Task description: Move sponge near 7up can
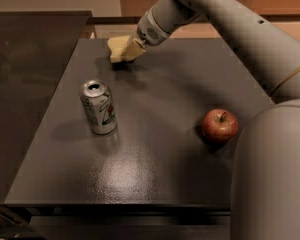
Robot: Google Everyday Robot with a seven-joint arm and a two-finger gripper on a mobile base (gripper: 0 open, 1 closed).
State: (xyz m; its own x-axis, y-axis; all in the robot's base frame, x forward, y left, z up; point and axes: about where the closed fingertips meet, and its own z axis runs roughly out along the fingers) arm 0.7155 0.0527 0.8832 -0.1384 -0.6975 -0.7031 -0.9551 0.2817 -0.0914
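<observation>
Sponge [118,48] pinched by the gripper [132,49] far back over the table [165,179], apart from the upright 7up can [98,107]

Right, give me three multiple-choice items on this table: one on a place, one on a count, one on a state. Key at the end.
1. Where is the apple relative to the 7up can?
A) to its right in the picture
B) on top of it
C) behind it, at the far edge

2. How many drink cans stand on the table?
A) three
B) one
C) two

3. The sponge is:
A) lying flat beside the can
B) under the apple
C) held by the gripper over the table's far part

Key: 1 A, the apple sits towards the right edge and the can left of centre. 2 B, only the 7up can shows. 3 C, the jaws grip the sponge and its shadow falls on the table below it.
</observation>
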